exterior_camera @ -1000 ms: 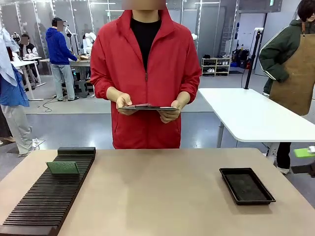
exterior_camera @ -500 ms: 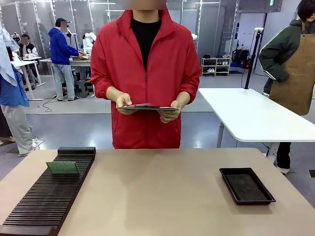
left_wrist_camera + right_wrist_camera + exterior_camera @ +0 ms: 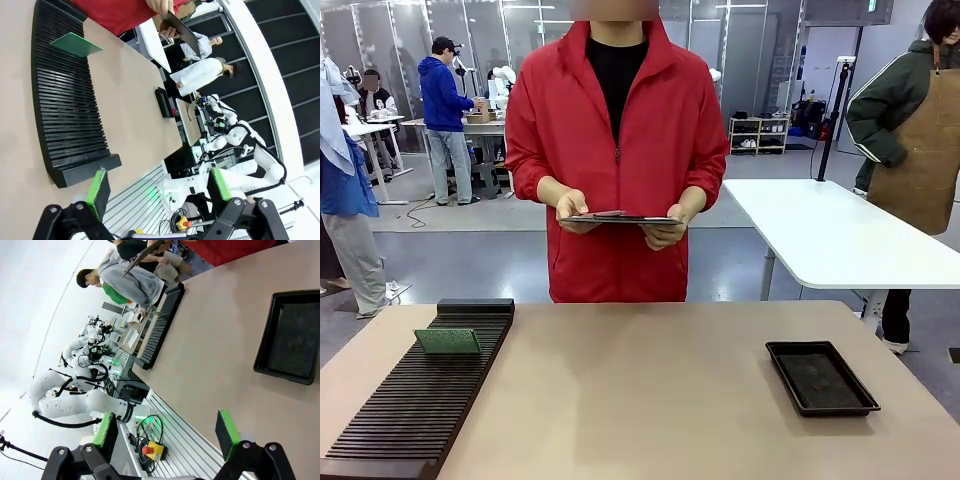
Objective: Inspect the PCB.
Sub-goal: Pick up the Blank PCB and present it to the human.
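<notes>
The PCB [image 3: 447, 341] is a small green board standing in a slot near the far end of a long black slotted rack [image 3: 420, 410] on the left of the table. The left wrist view has the PCB [image 3: 75, 45] far off, well beyond my left gripper [image 3: 159, 187], which is open with nothing between its green pads. My right gripper [image 3: 166, 432] is open too and holds nothing; it hangs off the table's near edge, short of the black tray [image 3: 292, 337].
The shallow black tray [image 3: 822, 378] sits at the table's right. A person in a red jacket stands at the far side holding a dark clipboard [image 3: 620, 217] in both hands. The rack [image 3: 161, 325] runs along the far side in the right wrist view.
The right gripper's green pad and dark finger, seen at the front view's right edge a second ago, have drawn out of the picture. The PCB and the person have not moved.
</notes>
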Available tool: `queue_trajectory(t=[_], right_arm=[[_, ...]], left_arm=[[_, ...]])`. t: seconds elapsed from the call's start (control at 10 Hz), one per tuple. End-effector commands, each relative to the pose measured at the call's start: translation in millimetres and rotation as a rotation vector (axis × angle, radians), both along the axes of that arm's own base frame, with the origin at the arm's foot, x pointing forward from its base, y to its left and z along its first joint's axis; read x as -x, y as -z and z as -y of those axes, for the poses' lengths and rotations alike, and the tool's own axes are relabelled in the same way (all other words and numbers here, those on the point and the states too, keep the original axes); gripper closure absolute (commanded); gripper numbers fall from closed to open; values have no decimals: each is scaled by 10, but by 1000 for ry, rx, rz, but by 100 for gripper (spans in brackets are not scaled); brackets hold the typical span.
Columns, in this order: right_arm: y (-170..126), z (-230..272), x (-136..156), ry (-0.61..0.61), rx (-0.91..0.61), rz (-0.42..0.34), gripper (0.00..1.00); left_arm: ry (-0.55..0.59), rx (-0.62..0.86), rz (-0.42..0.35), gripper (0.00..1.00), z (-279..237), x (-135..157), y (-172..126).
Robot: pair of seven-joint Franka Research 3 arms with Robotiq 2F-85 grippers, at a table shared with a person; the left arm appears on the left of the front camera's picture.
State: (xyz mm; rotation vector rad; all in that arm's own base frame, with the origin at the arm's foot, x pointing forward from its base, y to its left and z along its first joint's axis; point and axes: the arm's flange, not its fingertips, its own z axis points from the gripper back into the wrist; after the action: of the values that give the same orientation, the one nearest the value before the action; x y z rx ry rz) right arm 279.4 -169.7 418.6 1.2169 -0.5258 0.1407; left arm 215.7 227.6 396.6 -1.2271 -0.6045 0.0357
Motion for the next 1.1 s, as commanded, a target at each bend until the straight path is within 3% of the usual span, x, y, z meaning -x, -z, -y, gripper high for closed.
queue_trajectory(t=[0.0,0.1,0.3,0.4,0.6,0.8,1.0], right_arm=[[-12,2,-1,0,-14,6,0],[-12,2,-1,0,-14,6,0],[-12,2,-1,0,-14,6,0],[-12,2,-1,0,-14,6,0],[-12,2,-1,0,-14,6,0],[-12,2,-1,0,-14,6,0],[-12,2,-1,0,-14,6,0]], left_arm=[[42,-176,51,0,196,-11,-292],[76,-342,107,0,454,-73,-621],[123,-539,123,0,849,-367,-943],[113,-674,101,0,989,-617,-995],[207,-914,217,0,1419,-1049,-1102],[293,-1050,327,0,1820,-1307,-1143],[364,-1143,323,0,2111,-1547,-1077]])
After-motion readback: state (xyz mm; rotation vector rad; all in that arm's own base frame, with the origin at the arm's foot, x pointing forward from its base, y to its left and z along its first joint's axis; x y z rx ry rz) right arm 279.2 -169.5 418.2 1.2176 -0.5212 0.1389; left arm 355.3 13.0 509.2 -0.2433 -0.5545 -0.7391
